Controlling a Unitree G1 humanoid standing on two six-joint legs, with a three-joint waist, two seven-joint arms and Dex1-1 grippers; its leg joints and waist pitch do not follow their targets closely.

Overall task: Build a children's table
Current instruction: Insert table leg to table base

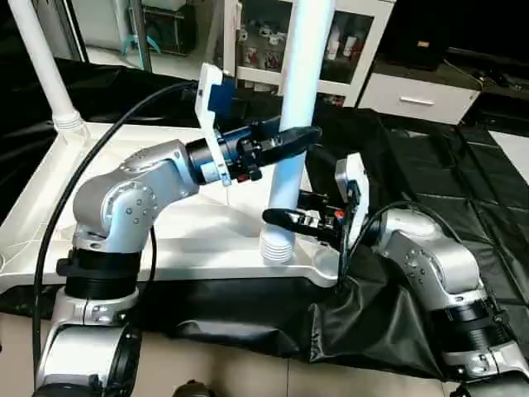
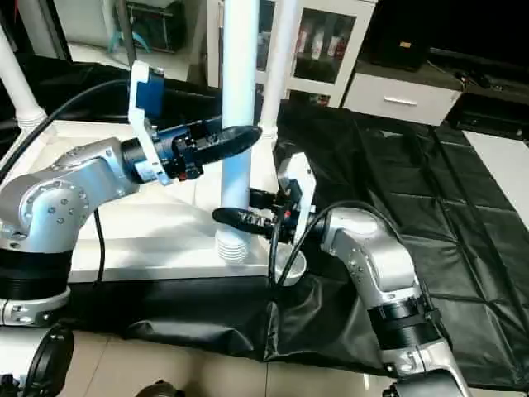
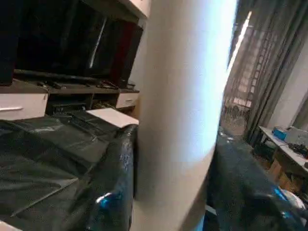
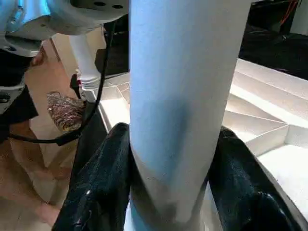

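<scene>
1. Black sheeting (image 1: 430,190) covers the floor under the upturned table top (image 1: 165,240), with a white cabinet (image 1: 331,41) behind.
2. Head views: a white leg (image 1: 293,141) is held upright beside the near corner socket (image 1: 278,248); another leg (image 1: 45,70) stands at a far corner. Left gripper (image 1: 293,139) clasps the near leg higher, right gripper (image 1: 285,219) lower.
3. Left wrist view: both fingers (image 3: 113,192) hug the leg.
4. Right wrist view: fingers (image 4: 103,183) clamp the leg above the ribbed underside (image 4: 260,125).

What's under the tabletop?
A black sheet lies under the upside-down tabletop and spreads out past its edges. Whatever is beneath that sheet is covered, so I can't tell.
</scene>
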